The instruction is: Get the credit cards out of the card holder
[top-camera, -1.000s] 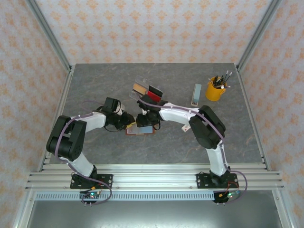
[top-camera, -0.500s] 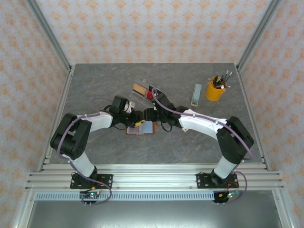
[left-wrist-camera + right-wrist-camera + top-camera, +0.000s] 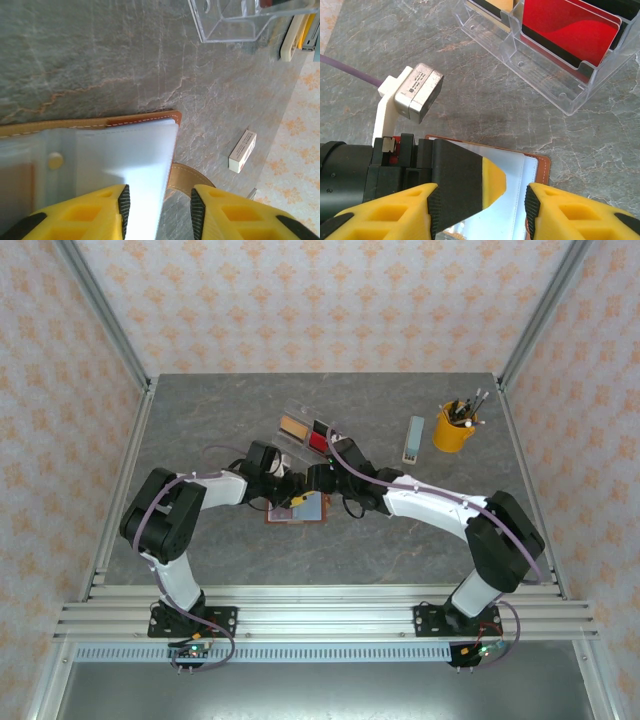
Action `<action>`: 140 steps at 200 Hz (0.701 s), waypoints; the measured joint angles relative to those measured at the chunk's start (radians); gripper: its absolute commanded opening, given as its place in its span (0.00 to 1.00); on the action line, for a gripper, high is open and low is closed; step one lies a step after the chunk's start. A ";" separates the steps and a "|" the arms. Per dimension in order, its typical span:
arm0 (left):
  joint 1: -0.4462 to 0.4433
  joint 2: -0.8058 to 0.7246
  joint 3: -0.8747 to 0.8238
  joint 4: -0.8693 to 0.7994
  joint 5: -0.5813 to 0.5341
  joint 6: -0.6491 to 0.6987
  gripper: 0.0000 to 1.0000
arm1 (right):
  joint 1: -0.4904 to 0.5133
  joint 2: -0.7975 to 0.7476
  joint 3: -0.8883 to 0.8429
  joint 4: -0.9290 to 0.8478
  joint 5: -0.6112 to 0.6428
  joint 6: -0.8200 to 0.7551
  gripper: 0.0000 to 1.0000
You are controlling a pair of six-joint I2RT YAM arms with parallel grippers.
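My clear acrylic tray (image 3: 312, 432) holds a tan credit card (image 3: 293, 426) in one slot and a glossy red credit card (image 3: 565, 30) standing in the next. Just nearer my bases than the tray, the card holder (image 3: 297, 510) lies open flat on the grey, stone-veined bench (image 3: 200, 420). It has a stitched brown leather rim and pale blue-grey pockets. My left claw (image 3: 157, 200) and right claw (image 3: 477, 205) hover over it, jaws partway apart, gripping nothing.
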 measured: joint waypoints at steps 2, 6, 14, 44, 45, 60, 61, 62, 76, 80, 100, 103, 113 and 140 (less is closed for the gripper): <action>0.003 -0.003 -0.001 -0.002 -0.001 -0.001 0.36 | 0.000 0.001 0.001 0.000 -0.001 0.000 0.49; 0.008 -0.010 -0.003 -0.006 -0.003 0.000 0.34 | 0.000 0.003 0.002 0.000 -0.004 0.000 0.48; 0.023 -0.031 -0.013 -0.014 -0.008 0.001 0.32 | 0.000 0.011 0.010 -0.002 -0.013 0.000 0.48; 0.102 -0.167 -0.043 -0.089 -0.039 0.019 0.27 | 0.002 0.087 0.083 -0.028 -0.061 -0.010 0.45; 0.104 -0.171 -0.044 -0.091 -0.041 0.020 0.27 | 0.003 0.092 0.088 -0.031 -0.064 -0.012 0.45; 0.143 -0.232 -0.050 -0.132 -0.063 0.040 0.26 | 0.013 0.144 0.146 -0.069 -0.074 -0.027 0.44; 0.146 -0.236 -0.051 -0.135 -0.064 0.043 0.25 | 0.014 0.146 0.149 -0.071 -0.074 -0.027 0.44; 0.148 -0.238 -0.052 -0.136 -0.065 0.045 0.25 | 0.015 0.152 0.155 -0.072 -0.074 -0.028 0.44; 0.179 -0.277 -0.072 -0.163 -0.080 0.060 0.24 | 0.036 0.201 0.213 -0.116 -0.076 -0.048 0.44; 0.187 -0.284 -0.078 -0.169 -0.083 0.061 0.24 | 0.043 0.212 0.227 -0.127 -0.075 -0.052 0.44; 0.213 -0.294 -0.108 -0.208 -0.104 0.071 0.24 | 0.075 0.273 0.304 -0.190 -0.076 -0.069 0.45; 0.215 -0.294 -0.111 -0.213 -0.106 0.072 0.24 | 0.079 0.281 0.314 -0.197 -0.075 -0.069 0.45; 0.221 -0.294 -0.122 -0.235 -0.122 0.073 0.24 | 0.087 0.313 0.348 -0.226 -0.074 -0.073 0.47; 0.226 -0.295 -0.137 -0.275 -0.151 0.082 0.29 | 0.090 0.394 0.415 -0.305 -0.072 -0.076 0.51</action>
